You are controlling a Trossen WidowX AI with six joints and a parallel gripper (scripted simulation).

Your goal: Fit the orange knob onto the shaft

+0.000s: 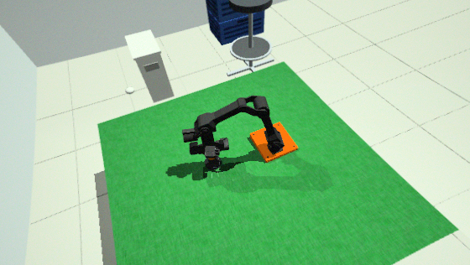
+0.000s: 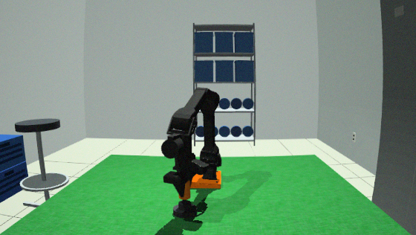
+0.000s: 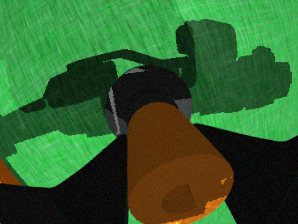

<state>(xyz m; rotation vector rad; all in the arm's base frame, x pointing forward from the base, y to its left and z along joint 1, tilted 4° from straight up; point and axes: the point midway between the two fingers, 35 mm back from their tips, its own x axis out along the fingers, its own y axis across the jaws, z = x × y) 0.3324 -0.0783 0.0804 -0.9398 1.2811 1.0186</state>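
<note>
The orange knob (image 1: 212,158) (image 2: 184,193) (image 3: 162,135) is upright between the fingers of my gripper (image 2: 183,189) (image 3: 160,136), which is shut on it. The dark round pedestal (image 1: 213,165) (image 2: 184,213) (image 3: 184,106) stands on the green mat directly below. In the exterior view, the knob's lower end is just above the dark shaft (image 2: 184,203), near its top; I cannot tell whether they touch. The wrist view shows the knob's near end with a dark notch-like mark, and the knob covers the shaft. The shaft's flat side is hidden.
The orange base plate (image 1: 289,144) (image 2: 206,184) of the arm lies on the green mat (image 1: 294,226) (image 2: 297,208). The arm's shadow falls across the mat and the pedestal. A stool (image 1: 251,47) (image 2: 44,181), blue crates (image 1: 241,29) (image 2: 13,160) and a shelf rack (image 2: 223,55) stand beyond the mat.
</note>
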